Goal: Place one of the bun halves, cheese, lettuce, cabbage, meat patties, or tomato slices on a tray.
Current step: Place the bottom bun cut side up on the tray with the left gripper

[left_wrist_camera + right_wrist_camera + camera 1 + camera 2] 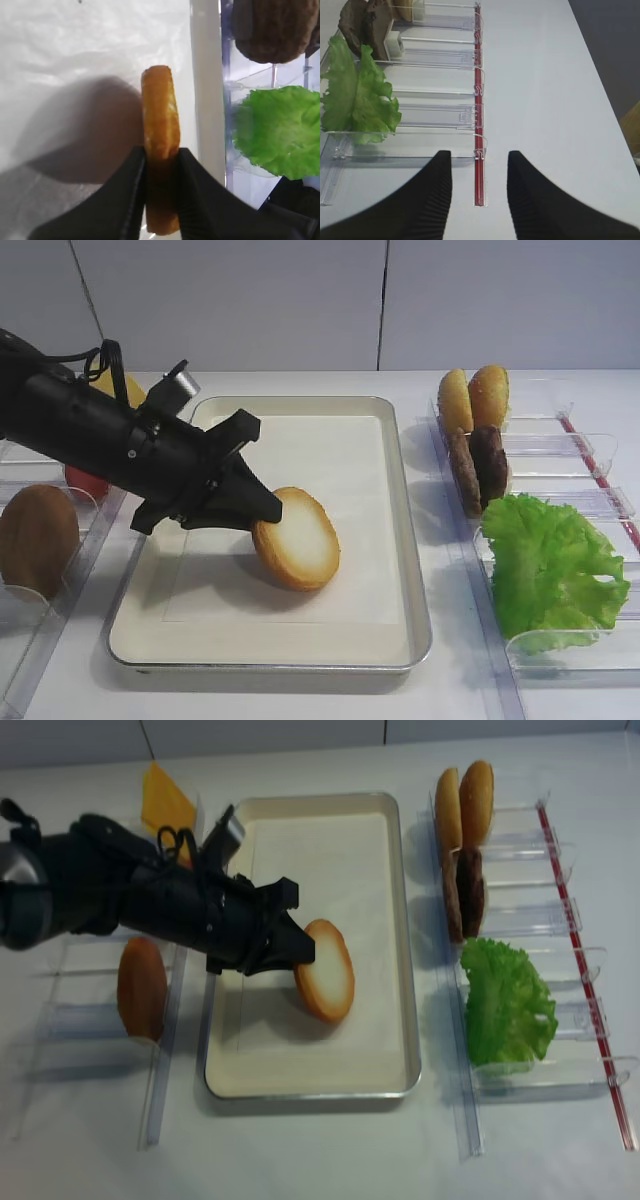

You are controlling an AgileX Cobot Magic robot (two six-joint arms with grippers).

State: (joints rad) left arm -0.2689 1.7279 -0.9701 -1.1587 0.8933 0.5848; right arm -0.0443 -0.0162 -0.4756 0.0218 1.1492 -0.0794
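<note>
One bun half [297,539] stands on edge over the tray [400,540], near its middle; we see our left gripper [262,508] pinching its left rim. Our right gripper [479,186] hangs spread above the table, just in front of the lettuce [357,95] rack.

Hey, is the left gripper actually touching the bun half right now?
Touching. The left wrist view shows the left gripper with both fingers pressed against the bun half.
</note>
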